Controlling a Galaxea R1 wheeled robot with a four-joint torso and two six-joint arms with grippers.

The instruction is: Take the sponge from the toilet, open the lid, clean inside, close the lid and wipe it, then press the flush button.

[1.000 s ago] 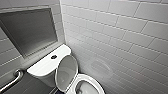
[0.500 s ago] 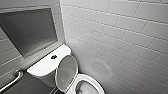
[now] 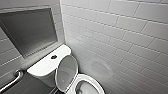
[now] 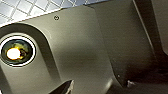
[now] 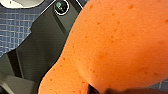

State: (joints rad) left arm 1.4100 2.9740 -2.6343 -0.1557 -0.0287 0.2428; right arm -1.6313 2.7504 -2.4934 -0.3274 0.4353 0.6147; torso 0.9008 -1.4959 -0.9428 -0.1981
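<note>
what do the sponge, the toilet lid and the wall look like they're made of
The sponge: soft orange foam, matte, dotted with small pores. The lid: probably hard white plastic, smooth and glossy with a light sheen, though ceramic cannot be ruled out. The wall: glazed white tiles, likely ceramic, with grout lines and a faint reflection.

The toilet [image 3: 47, 76] was white and glossy. The lid [image 3: 66, 72] stood raised, leaning back against the tank [image 3: 42, 67], with the bowl [image 3: 93, 84] open. The small, dark, round flush button [image 3: 53, 57] sat mid tank top. The sponge [image 5: 120, 45] was orange and pitted, close to the right wrist camera.
</note>
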